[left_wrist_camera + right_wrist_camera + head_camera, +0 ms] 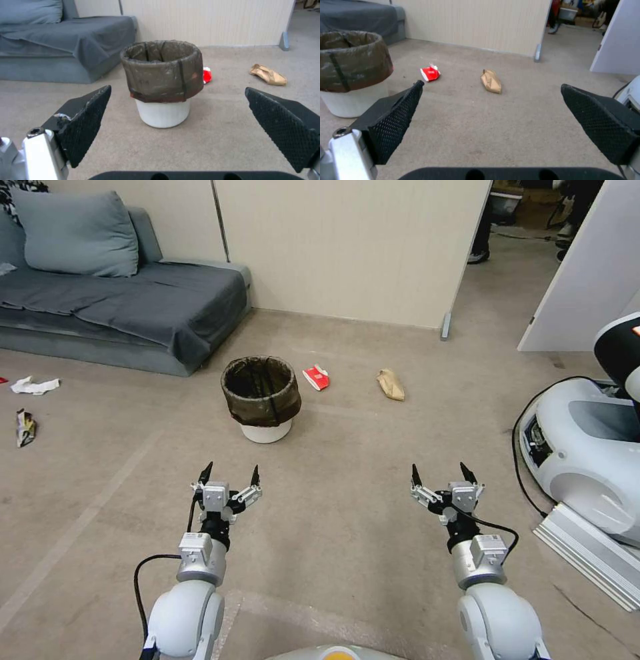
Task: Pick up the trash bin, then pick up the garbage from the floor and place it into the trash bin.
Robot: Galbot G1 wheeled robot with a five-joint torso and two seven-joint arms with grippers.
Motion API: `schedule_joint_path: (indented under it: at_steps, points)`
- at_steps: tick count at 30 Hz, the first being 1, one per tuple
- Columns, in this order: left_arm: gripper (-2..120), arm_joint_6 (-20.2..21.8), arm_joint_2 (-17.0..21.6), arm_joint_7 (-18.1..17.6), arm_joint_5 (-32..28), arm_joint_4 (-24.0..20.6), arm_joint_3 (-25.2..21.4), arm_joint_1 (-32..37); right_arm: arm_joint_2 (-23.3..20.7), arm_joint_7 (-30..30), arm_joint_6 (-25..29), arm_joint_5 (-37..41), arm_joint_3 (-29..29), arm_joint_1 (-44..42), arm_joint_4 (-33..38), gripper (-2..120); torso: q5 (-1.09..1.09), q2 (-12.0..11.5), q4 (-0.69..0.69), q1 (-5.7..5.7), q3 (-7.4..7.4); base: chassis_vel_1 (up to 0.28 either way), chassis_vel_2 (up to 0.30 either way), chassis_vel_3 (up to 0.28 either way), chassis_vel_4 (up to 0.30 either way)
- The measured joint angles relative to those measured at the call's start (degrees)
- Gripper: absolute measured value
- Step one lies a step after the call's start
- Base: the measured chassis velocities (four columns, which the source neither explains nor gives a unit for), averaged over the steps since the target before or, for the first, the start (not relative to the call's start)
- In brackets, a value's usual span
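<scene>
The small round white plastic trash bin [261, 400], lined with a dark brown translucent bag folded down over its rim, stands upright on the beige carpet at about twelve o'clock from my left gripper [231, 475], well apart from it and not yet touched. Just beside the bin at its two o'clock lies a red-and-white paper carton [317, 377], and farther out at three o'clock a crumpled brown paper bag [391, 384]. Away at the bin's nine o'clock, near the grey sofa [127, 307], are a crumpled white paper [35, 386] and a shiny snack wrapper [25, 427]. My left fingers are spread wide with nothing between them, the bin framed in the gap in the left wrist view. My right gripper [443, 475] hangs level with the left one, its fingers equally wide apart and holding nothing, facing the carton and the bag. As I judge it, the bin pickup is the step in hand, and the risk lies in the loose liner: if I pinch only the bag film instead of the rim, the bin could slip or tip as it lifts. The carton sits close enough to be nudged. At my right's three o'clock a white machine [587, 460] and its black cable [517, 460] could snag that arm.
</scene>
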Motion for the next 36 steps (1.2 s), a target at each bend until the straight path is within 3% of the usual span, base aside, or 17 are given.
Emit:
schedule_joint_path:
  at_steps: [16, 22, 26, 30, 36]
  points:
    - [100, 0.0, 0.0, 0.0, 0.0, -0.1, 0.0, 0.2, 0.0, 0.0, 0.0, 0.0, 0.0, -0.1, 0.0, 100, 0.00, 0.0, 0.00, 0.00, 0.00, 0.000, 0.000, 0.000, 0.000]
    - [100, 2.0, -0.1, -2.8, 2.0, -6.0, -1.7, 7.1, 2.0, 0.9, 2.1, -1.7, 2.1, -5.9, 4.1, 100, -0.01, 0.0, 0.01, 0.00, 0.00, 0.000, 0.000, 0.000, 0.000]
    - [100, 4.8, -0.2, -6.5, 4.8, -13.7, -3.9, 16.1, 5.2, 2.6, 5.7, -4.6, 5.5, -15.3, 11.0, 100, 0.00, 0.0, -0.01, 0.00, -0.01, 0.000, 0.000, 0.000, 0.000]
    - [100, 6.1, -0.3, -8.1, 5.8, -18.0, -5.1, 21.4, 6.2, 3.0, 6.8, -5.0, 6.2, -18.4, 13.1, 100, 0.04, 0.0, 0.01, 0.00, -0.01, 0.000, 0.000, 0.000, 0.000]
    - [100, 6.1, -0.3, -7.4, 5.1, -18.2, -5.3, 22.1, 6.2, 2.7, 6.8, -4.2, 5.7, -18.5, 13.2, 100, -0.01, 0.0, 0.00, 0.00, -0.01, 0.000, 0.000, 0.000, 0.000]
